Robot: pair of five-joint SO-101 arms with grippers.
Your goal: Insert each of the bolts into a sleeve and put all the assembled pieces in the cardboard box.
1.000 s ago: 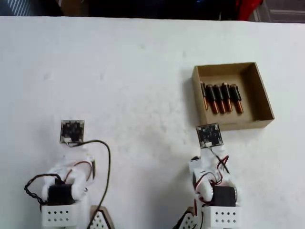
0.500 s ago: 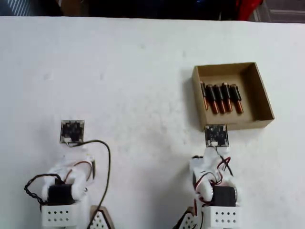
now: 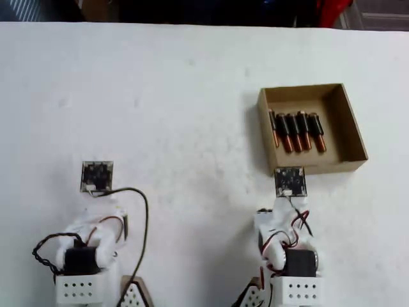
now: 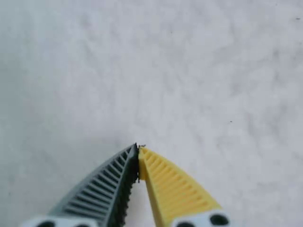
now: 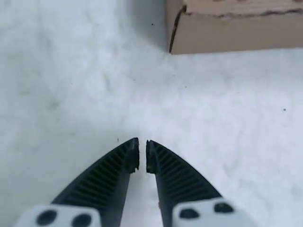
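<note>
The white table spreads under everything. On its right half sits the open cardboard box, upright, its near wall just ahead of the right arm. The left arm is folded well apart from it, on the other side of the table. The left gripper hangs over bare tabletop, its grey and yellow jaws pressed together at the tips and pinching nothing. The right gripper points toward a corner of the box; its black jaws are all but together (a thin slit remains) and empty. Inside the box, a row of assembled pieces lies side by side, dark sleeves with copper-coloured ends.
</note>
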